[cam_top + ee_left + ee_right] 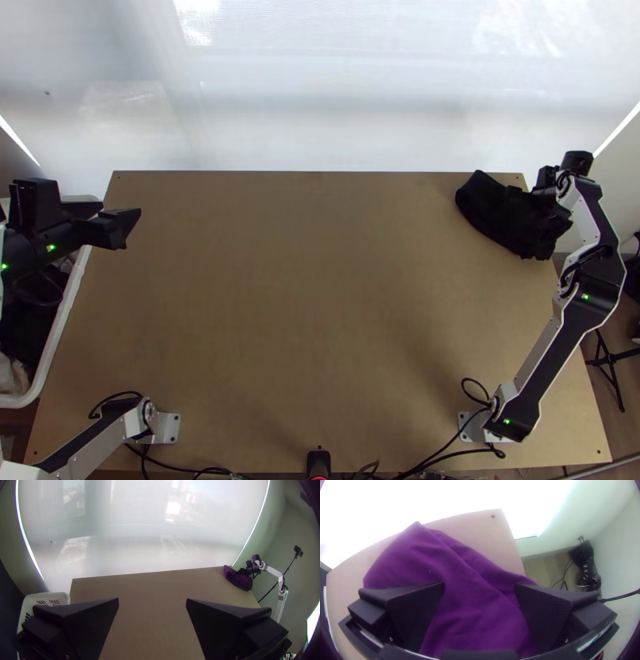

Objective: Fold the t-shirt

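The bunched t-shirt [498, 214] is overhung by the spread right pincer [546, 179] at the bench [320, 304] corner. The left pincer [86, 198] is held apart.

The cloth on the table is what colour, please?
The cloth looks purple, best seen in the right wrist view; near black from above.
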You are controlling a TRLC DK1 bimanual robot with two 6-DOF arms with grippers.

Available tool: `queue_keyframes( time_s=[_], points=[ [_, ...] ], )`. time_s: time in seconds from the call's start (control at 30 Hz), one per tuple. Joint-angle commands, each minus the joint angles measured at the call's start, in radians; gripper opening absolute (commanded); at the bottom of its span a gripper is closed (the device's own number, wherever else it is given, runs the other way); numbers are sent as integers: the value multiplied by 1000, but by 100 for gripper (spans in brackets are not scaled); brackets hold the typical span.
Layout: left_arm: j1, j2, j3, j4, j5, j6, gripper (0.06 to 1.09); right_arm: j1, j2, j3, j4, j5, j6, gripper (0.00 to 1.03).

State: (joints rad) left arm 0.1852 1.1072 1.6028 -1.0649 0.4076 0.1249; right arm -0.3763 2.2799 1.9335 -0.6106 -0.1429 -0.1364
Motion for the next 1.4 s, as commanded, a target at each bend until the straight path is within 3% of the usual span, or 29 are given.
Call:
queue_keyframes(
  time_s=[0.0, 0.53, 0.8, 0.97, 1.1, 1.2, 1.27, 1.37],
  points=[
    [-3, 8, 17, -1, 0, 4, 104, -7, -5, 10, -35, 0, 11, 98],
    [3, -18, -14, 10, -1, 5, 104, 143, -269, -137, -17, 2, 47, 98],
    [100, -78, -44, 79, -3, -44, 104, 313, -728, -469, 150, 2, 67, 98],
    [161, -205, -195, 226, -9, 71, 104, 372, -930, -576, 175, 0, 107, 98],
    [194, -366, -389, 410, -26, -114, 104, 404, -1051, -693, 216, 2, 41, 98],
    [235, -506, -555, 531, -50, -148, 104, 453, -1136, -766, 199, 5, 27, 98],
    [258, -612, -672, 615, -73, -169, 104, 482, -1217, -837, 212, 54, 75, 98],
    [277, -765, -851, 700, -102, -169, 104, 505, -1370, -993, 388, 120, 198, 98]
  ],
)
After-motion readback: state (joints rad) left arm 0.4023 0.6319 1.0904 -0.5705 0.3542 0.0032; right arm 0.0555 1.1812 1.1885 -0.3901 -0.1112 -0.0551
